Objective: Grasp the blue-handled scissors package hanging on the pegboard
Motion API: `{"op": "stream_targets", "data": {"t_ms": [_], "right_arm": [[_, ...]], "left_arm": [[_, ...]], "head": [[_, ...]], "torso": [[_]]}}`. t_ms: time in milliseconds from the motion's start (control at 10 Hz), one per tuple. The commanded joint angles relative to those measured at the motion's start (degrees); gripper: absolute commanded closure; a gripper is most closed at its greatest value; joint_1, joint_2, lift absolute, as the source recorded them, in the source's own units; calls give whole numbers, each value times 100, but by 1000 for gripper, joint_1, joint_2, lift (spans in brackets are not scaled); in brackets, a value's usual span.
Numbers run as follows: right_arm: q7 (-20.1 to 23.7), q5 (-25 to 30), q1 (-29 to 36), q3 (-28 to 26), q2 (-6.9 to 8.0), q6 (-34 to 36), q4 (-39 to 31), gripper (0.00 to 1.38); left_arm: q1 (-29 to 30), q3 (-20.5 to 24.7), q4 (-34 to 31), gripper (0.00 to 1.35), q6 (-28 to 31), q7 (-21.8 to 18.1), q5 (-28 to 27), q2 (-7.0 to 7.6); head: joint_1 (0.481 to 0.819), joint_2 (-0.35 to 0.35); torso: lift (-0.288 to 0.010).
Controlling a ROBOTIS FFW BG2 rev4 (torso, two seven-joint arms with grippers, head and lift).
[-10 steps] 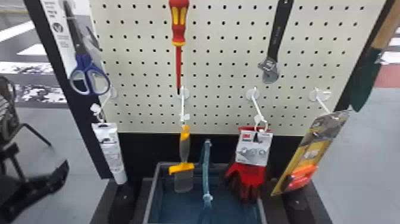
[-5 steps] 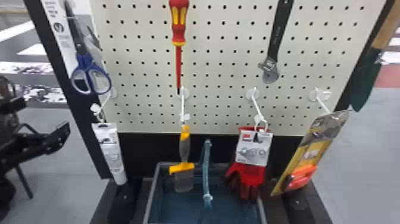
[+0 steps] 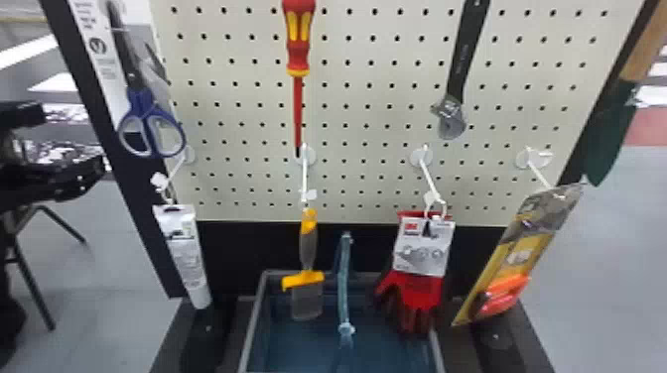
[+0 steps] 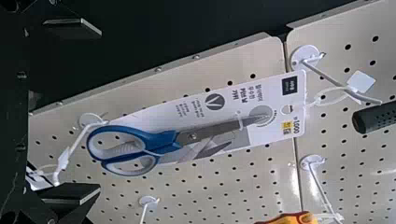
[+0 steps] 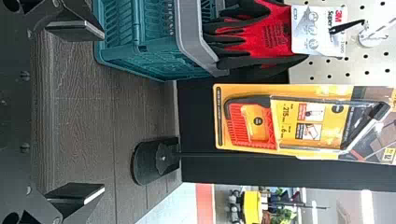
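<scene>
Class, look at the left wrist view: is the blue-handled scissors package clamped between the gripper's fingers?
No, the scissors package hangs beyond the left gripper's open fingers.

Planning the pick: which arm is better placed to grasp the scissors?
Left, I'd say: the scissors hang ahead of its open fingers; the right gripper faces the saw pack.

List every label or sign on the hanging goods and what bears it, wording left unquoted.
Scissors package: round dark emblem, dark corner box, yellow sticker, lines of small print.
Glove tag: red and black lettering, icons.
Yellow package: dark print, two picture panels.
White tube: print too small to read.
</scene>
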Motion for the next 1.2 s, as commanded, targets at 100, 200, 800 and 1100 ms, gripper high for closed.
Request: {"op": "stream_targets", "data": {"t_ms": [100,200,800,1100], "right_arm": [[14,4,-37,0,9,8,9,151],[14,4,-61,0,0,8,24,151],[40,13,-98,0,9,16,80,151],[58,13,-111,0,9,25,94,151]], "left_arm": [[-545,-330,355,142,506,-294,390,357],[-766,-533,594,144,638,-470,540,498],[-1984,-1499,1747,142,752,-1252,1498,1210],[-2427,-1772,2028,168,691,-1604,1911,1403]], "head": [[549,0],[549,0],[549,0],[549,0]], "torso": [[-100],[-100],[-100],[-100]]}}
